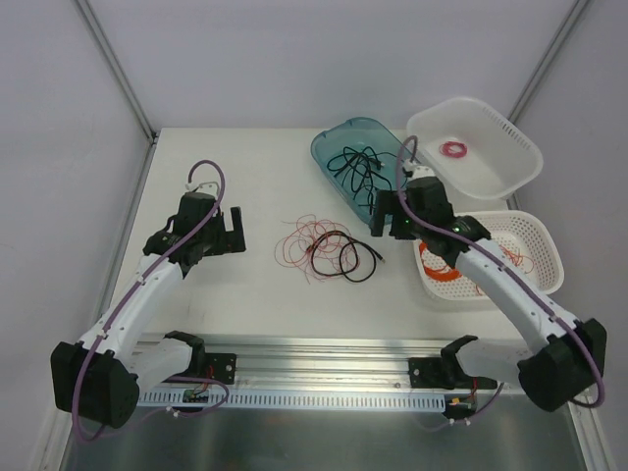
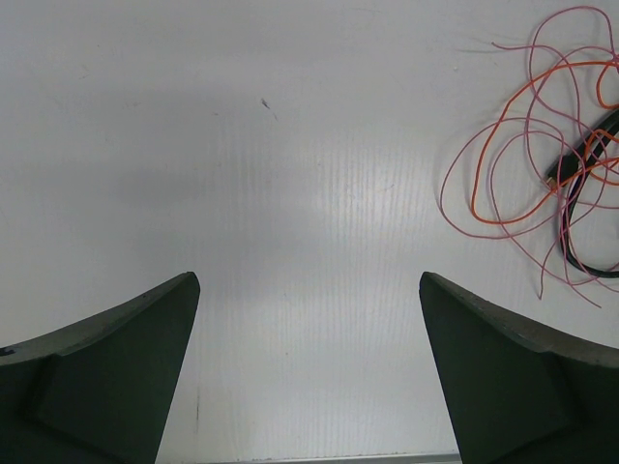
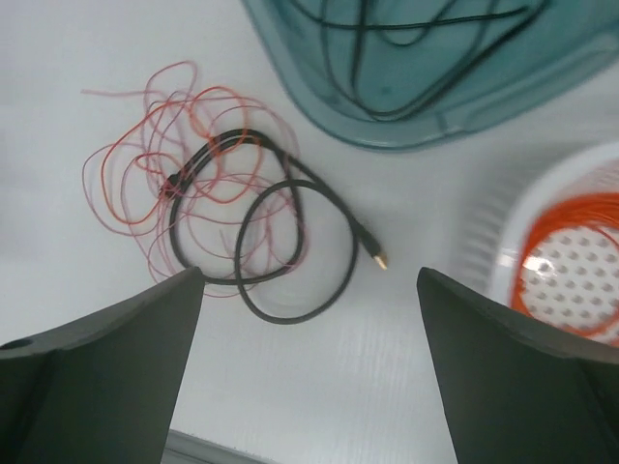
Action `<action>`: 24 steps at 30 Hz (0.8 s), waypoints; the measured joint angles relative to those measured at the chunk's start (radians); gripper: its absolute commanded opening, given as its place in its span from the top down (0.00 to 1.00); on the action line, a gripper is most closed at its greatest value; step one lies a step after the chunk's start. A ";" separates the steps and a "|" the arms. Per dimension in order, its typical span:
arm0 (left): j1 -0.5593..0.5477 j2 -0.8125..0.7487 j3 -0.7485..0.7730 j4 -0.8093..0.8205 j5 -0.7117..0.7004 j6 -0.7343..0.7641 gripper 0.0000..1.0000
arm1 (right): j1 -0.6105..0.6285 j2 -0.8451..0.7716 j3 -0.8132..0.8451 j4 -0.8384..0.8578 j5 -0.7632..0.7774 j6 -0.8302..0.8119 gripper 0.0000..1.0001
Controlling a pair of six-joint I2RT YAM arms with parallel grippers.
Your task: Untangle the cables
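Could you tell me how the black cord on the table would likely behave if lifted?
The black cord lies in slack loops, so it will probably droop limply. It crosses the thin red wires, so it may drag them along. It looks thin, so it is likely light.

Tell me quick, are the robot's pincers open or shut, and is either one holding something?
Left pincer: open, holding nothing.
Right pincer: open, holding nothing.
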 measured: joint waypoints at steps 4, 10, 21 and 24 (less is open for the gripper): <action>0.000 0.003 -0.001 0.000 0.001 0.000 0.01 | 0.150 0.186 0.069 0.054 0.006 -0.020 0.11; 0.000 0.009 -0.001 0.001 0.003 0.000 0.01 | 0.291 0.463 0.233 0.106 0.003 -0.078 0.27; 0.000 0.018 -0.003 0.001 0.008 0.000 0.01 | 0.335 0.718 0.401 0.154 -0.023 -0.219 0.55; 0.006 0.019 -0.003 0.001 0.018 0.000 0.01 | 0.335 0.760 0.431 0.156 -0.037 -0.245 0.59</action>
